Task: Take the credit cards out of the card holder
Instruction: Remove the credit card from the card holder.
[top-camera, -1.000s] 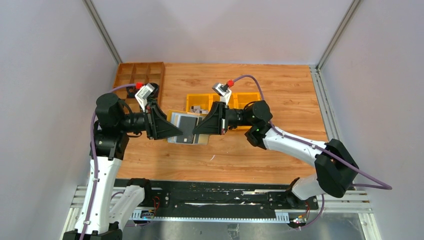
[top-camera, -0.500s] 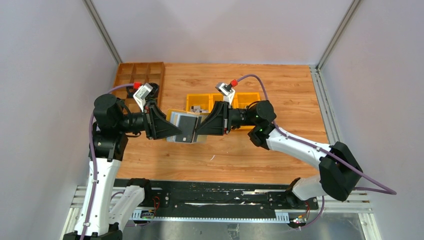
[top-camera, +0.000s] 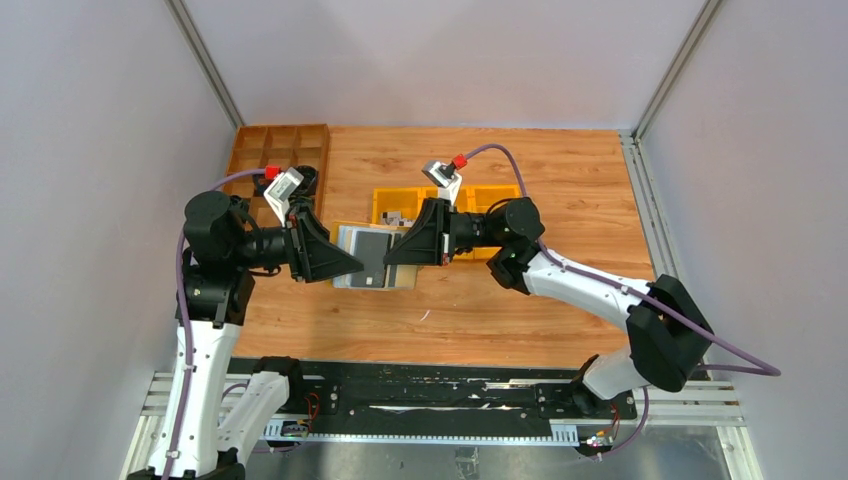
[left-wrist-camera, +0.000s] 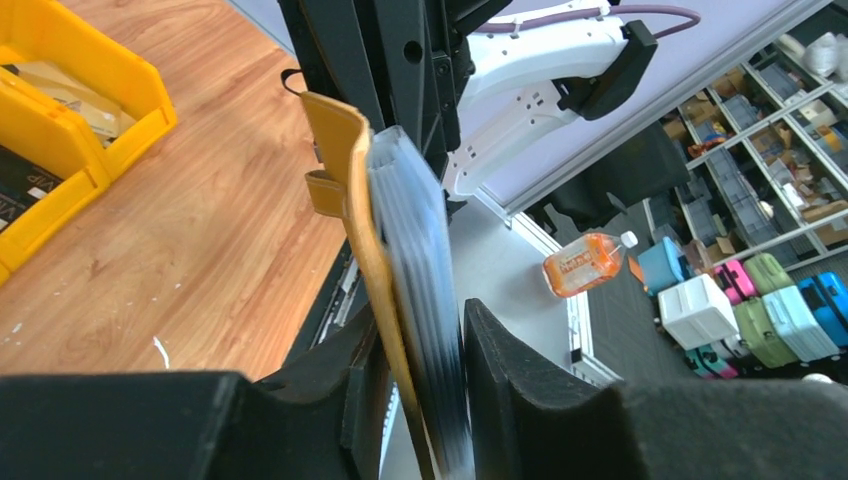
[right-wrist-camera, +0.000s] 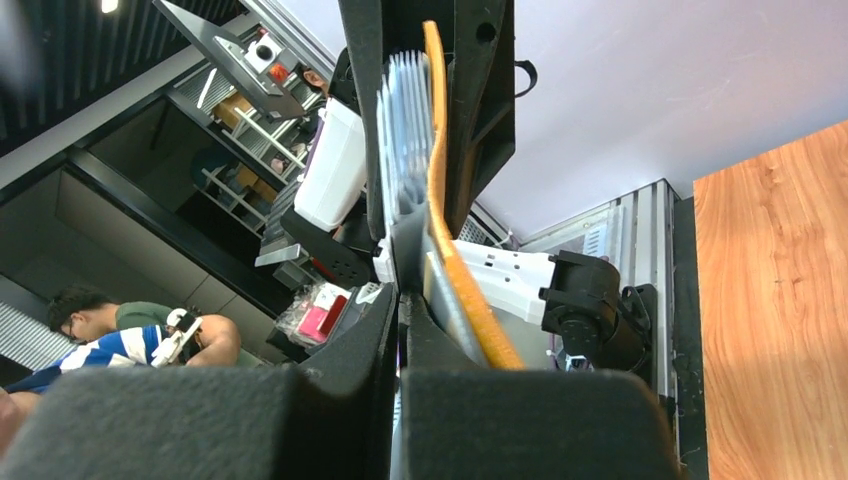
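Note:
The mustard-yellow card holder (top-camera: 352, 275) is held open in the air between both grippers, above the wooden table. My left gripper (top-camera: 340, 262) is slightly open around its left end; in the left wrist view (left-wrist-camera: 425, 400) the yellow flap (left-wrist-camera: 345, 170) and the grey pleated inside (left-wrist-camera: 415, 230) run up from between the fingers. My right gripper (top-camera: 393, 256) is shut on a thin credit card (top-camera: 373, 255) at the right end. In the right wrist view the jaws (right-wrist-camera: 400, 340) pinch the card's edge below the pleats (right-wrist-camera: 405, 120), with the yellow leather (right-wrist-camera: 440, 200) just beside them.
Yellow plastic bins (top-camera: 400, 205) stand right behind the grippers and also show in the left wrist view (left-wrist-camera: 70, 110). A brown wooden compartment tray (top-camera: 280, 150) sits at the back left. The table's near edge meets a black rail (top-camera: 430, 385).
My right gripper has shifted slightly left toward the card holder and its wrist has moved a little. The left gripper and the card holder have barely moved.

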